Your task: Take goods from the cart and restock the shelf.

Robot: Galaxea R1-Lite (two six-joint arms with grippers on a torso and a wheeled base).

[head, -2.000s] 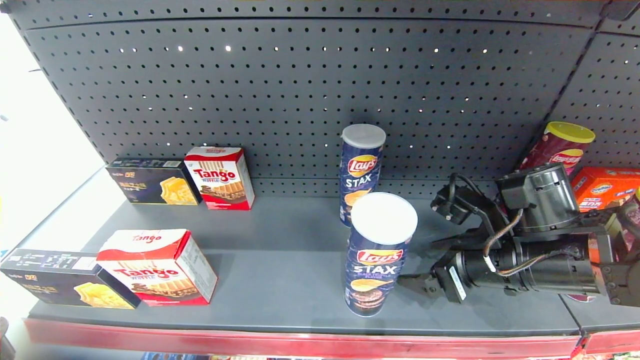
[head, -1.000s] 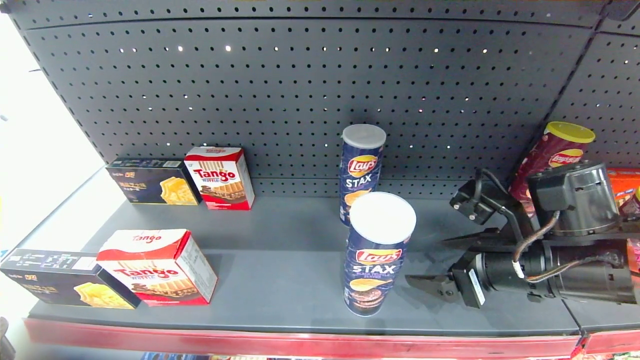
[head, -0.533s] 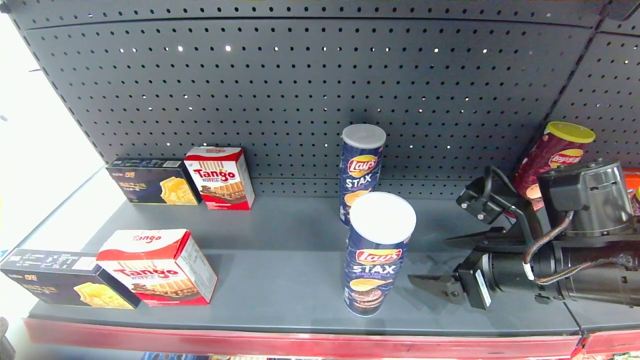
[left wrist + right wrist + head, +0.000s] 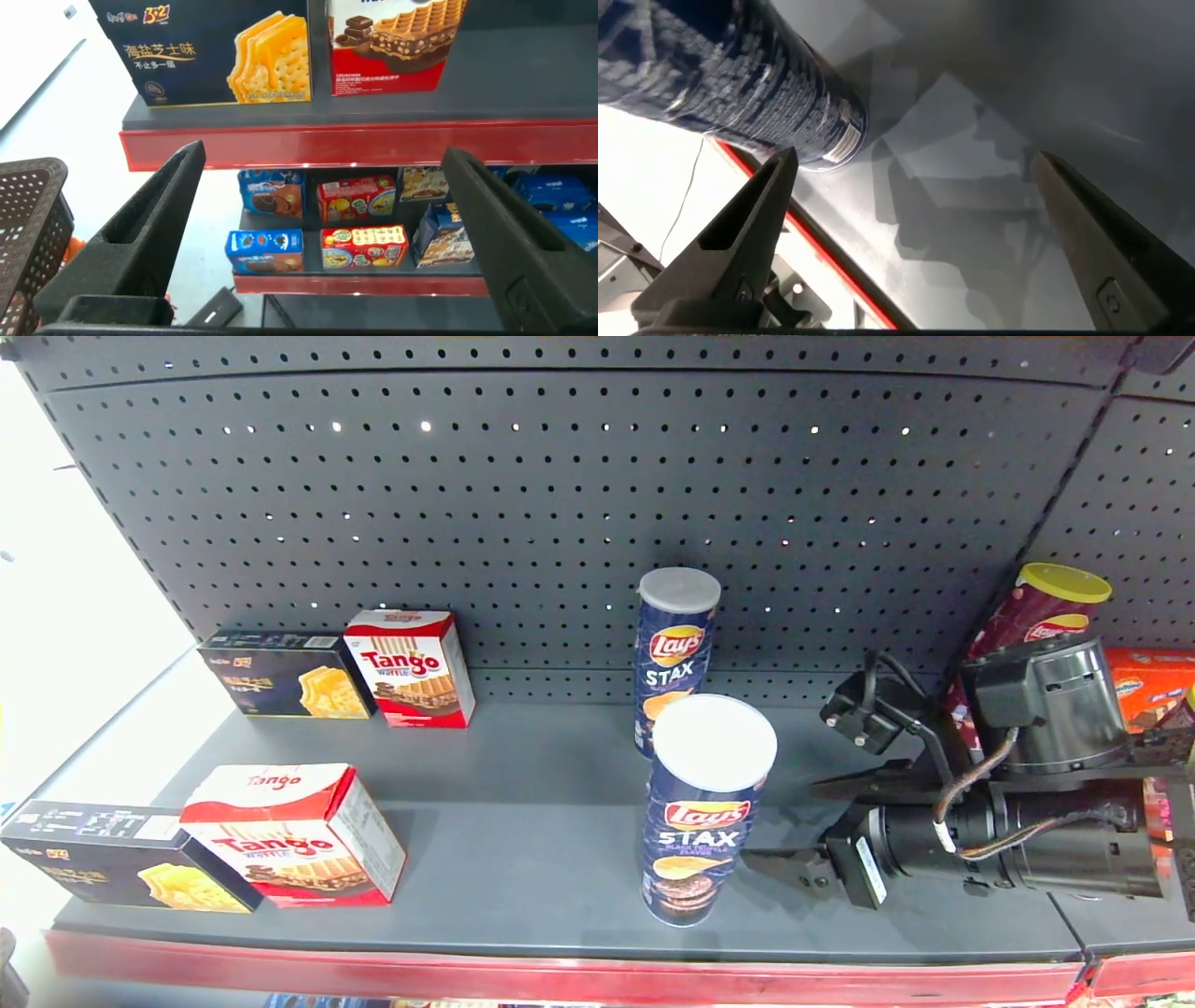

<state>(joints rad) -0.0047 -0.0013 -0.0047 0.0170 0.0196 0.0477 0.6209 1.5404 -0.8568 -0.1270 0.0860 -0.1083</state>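
The right gripper (image 4: 780, 823) is hovering with its jaws spread wide, just beside the front chip can (image 4: 702, 812), which is standing upright on the shelf (image 4: 523, 859) before a second can (image 4: 674, 653). The left gripper (image 4: 322, 154) is hanging with jaws apart, facing the shelf's red front edge

3 chip cans (image 4: 705, 821) (image 4: 674, 653) (image 4: 1046, 607), 2 red boxes (image 4: 289, 835) (image 4: 411, 667), 2 black boxes (image 4: 121, 854) (image 4: 280, 674).

The right arm (image 4: 1027, 845) was black and partly shiny, built from chunky cylinder sections. A brownish braided cable (image 4: 969, 777) ran over the wrist, and there was a little white label (image 4: 866, 870) by the right gripper (image 4: 782, 823). Like the left gripper (image 4: 322, 154), it had plain black wedge-shaped fingers (image 4: 131, 243).
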